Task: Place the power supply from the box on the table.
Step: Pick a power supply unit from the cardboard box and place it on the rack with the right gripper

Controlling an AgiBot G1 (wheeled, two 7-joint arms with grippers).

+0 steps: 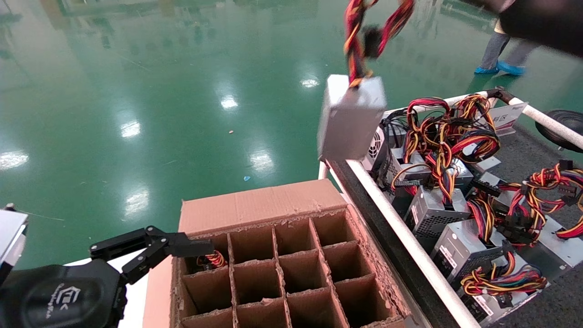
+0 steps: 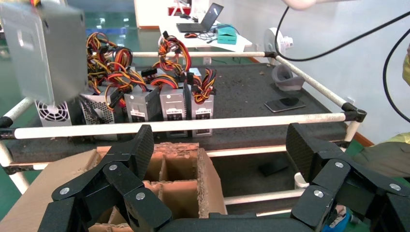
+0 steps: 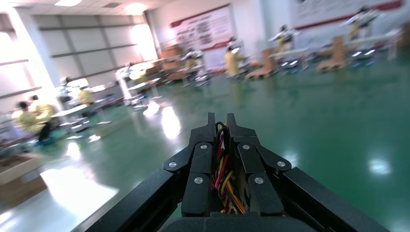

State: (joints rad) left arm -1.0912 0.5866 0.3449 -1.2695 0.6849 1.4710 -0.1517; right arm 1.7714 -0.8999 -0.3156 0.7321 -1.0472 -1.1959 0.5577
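My right fingers [image 3: 220, 140] pinch the wires [image 3: 222, 169], so the power supply [image 1: 350, 119] dangles above the desk rail [image 1: 401, 232]. I should lower gently onto bare felt. My left fingers [image 2: 220, 159] idle open beside the box [image 1: 273, 259].

Glossy green floor [image 1: 136, 91], laptop [image 2: 205, 17] on far white desk [image 2: 203, 36], phone [image 2: 284, 104]

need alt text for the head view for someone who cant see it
A silver-grey power supply hangs in the air by its wire bundle, above the edge of a railed table already loaded with other power supplies. Below sits a cardboard box with mostly empty cells, and the left tool rests open at its corner.
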